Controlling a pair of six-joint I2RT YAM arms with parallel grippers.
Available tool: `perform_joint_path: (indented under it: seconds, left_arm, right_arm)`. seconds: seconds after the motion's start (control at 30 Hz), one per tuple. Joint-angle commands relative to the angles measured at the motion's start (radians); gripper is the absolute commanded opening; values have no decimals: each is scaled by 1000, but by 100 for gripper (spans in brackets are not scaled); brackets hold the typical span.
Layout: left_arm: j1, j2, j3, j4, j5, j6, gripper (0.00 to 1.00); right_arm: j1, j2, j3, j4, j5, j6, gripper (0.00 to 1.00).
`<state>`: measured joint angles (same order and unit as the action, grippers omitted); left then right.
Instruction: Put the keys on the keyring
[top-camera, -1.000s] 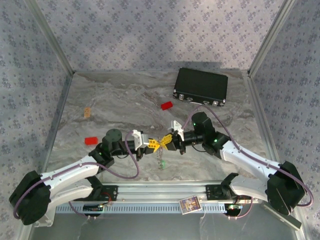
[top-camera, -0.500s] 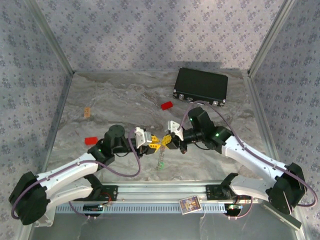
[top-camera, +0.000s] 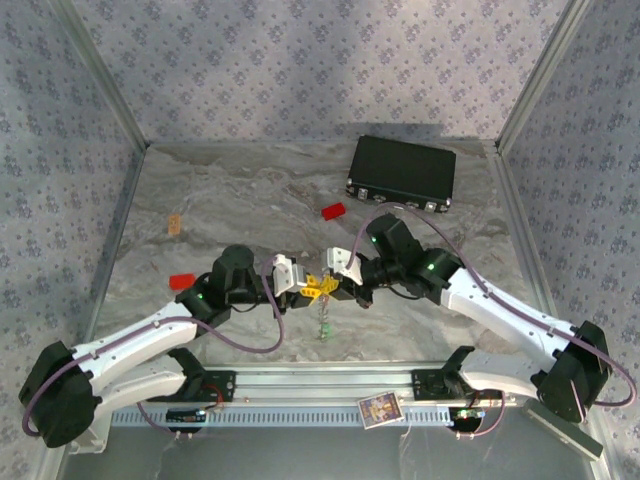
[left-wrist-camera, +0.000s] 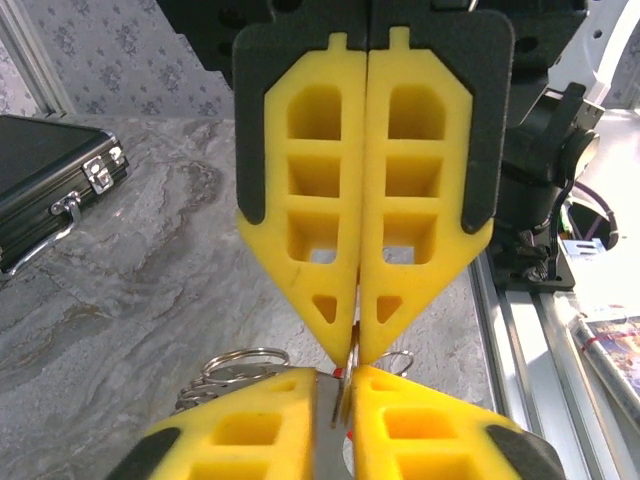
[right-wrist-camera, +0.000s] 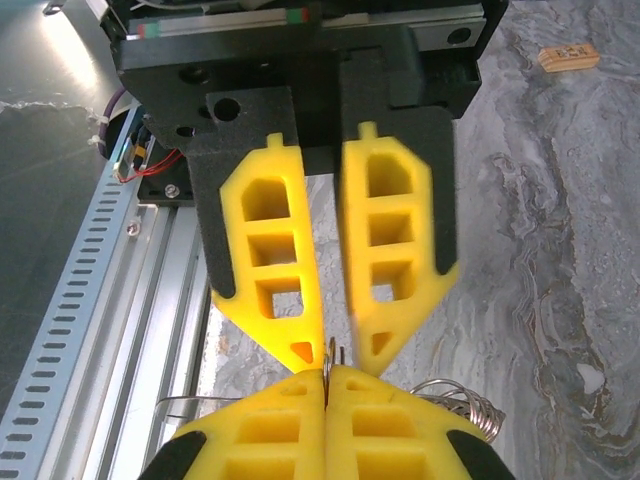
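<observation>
Your arms: white link shells, black joint housings, black bases. Purple cable loops along each arm. Green status light glows on the right arm's joints. Left tool (top-camera: 312, 287): yellow fingers (left-wrist-camera: 310, 230) with rectangular and triangular cut-outs, black backing plates, small notch tab at 12 o'clock of each finger. Right tool (top-camera: 334, 287): same yellow cut-out fingers (right-wrist-camera: 270, 250) on black plates, black mount block with round screw holes above.

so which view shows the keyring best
Left wrist: the keyring shows as silvery loops just behind the closed yellow fingertips. Right wrist shows wire loops beside its own fingers. From the top camera it is a tiny glint below the grippers.
</observation>
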<state>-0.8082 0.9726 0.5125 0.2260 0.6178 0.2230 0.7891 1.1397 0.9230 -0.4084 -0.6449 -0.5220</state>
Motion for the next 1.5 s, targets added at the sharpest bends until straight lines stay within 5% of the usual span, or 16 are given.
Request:
perform_joint_path:
  seconds: [0.0, 0.03, 0.13, 0.23, 0.57, 1.13, 1.47]
  left_arm:
    - [-1, 3, 35, 7, 10, 21, 6]
    - [-1, 2, 32, 8, 11, 21, 3]
    - [-1, -3, 20, 28, 13, 11, 0]
    - [-3, -8, -13, 95, 7, -15, 0]
    - [-2, 20, -132, 411, -44, -155, 0]
    - [-9, 48, -118, 419, -4, -155, 0]
    - [-11, 45, -114, 402, 5, -139, 0]
  right_arm:
    - [12, -5, 28, -9, -20, -16, 0]
    - [9, -12, 22, 4, -17, -11, 1]
    - [-13, -44, -20, 63, -21, 30, 26]
    - [-47, -88, -93, 171, -56, 116, 35]
    - [-106, -181, -287, 440, -87, 315, 37]
    - [-103, -113, -285, 490, -171, 375, 37]
    - [-100, -159, -308, 535, -46, 369, 36]
